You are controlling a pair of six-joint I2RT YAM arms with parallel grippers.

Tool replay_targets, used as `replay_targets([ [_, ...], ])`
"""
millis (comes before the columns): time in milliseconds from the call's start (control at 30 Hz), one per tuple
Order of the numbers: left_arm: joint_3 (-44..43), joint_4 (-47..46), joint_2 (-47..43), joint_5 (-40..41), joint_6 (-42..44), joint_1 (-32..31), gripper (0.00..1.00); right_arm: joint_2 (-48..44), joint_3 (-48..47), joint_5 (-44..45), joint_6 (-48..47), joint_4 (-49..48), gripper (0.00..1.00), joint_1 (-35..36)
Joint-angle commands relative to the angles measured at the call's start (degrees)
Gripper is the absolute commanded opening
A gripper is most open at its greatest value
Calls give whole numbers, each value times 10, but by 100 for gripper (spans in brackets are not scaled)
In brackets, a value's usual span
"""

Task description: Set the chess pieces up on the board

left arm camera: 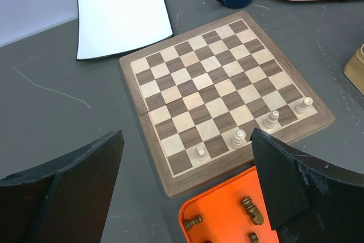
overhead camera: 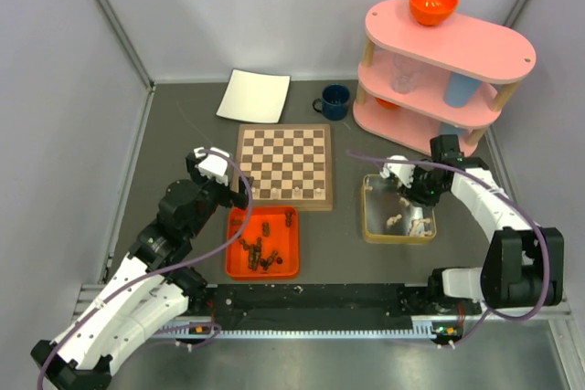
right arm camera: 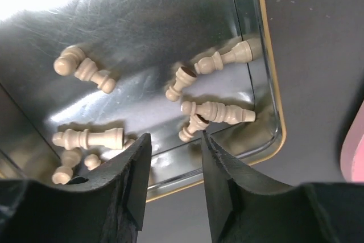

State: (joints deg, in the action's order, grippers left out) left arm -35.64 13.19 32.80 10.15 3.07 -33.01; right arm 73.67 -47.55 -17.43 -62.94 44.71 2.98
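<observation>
The board (overhead camera: 283, 163) lies mid-table; several pale pieces stand on its near row (left arm camera: 238, 138). Dark pieces (overhead camera: 260, 248) lie in an orange tray (overhead camera: 233, 262) in front of the board. Pale pieces (right arm camera: 216, 110) lie on their sides in a metal tray (overhead camera: 368, 226) to the right. My left gripper (overhead camera: 230, 191) is open and empty, above the board's near left corner (left arm camera: 187, 140) and the orange tray's edge (left arm camera: 190, 206). My right gripper (overhead camera: 409, 191) is partly open and empty, low over the metal tray (right arm camera: 175, 140), its fingertips (right arm camera: 207, 140) next to a small pale piece (right arm camera: 190, 130).
A white square plate (overhead camera: 254, 96) and a dark blue mug (overhead camera: 335, 101) sit behind the board. A pink tiered shelf (overhead camera: 484, 43) with an orange bowl (overhead camera: 432, 3) on top stands at the back right. Grey walls enclose the table.
</observation>
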Motion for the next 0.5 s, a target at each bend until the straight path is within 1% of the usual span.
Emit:
replay_targets([
  [0, 5, -33, -1, 8, 7, 2, 99, 21, -25, 12, -99, -18, 38, 4],
  [67, 5, -33, 2, 7, 8, 2, 99, 30, -28, 6, -127, -18, 34, 5],
  [233, 6, -33, 0, 8, 9, 3, 99, 56, -26, 14, -208, -17, 30, 6],
  [300, 6, -33, 1, 10, 8, 2, 99, 68, -31, 19, -225, -17, 27, 5],
  [467, 5, -32, 2, 9, 9, 2, 99, 89, -42, 16, -242, -18, 25, 5],
])
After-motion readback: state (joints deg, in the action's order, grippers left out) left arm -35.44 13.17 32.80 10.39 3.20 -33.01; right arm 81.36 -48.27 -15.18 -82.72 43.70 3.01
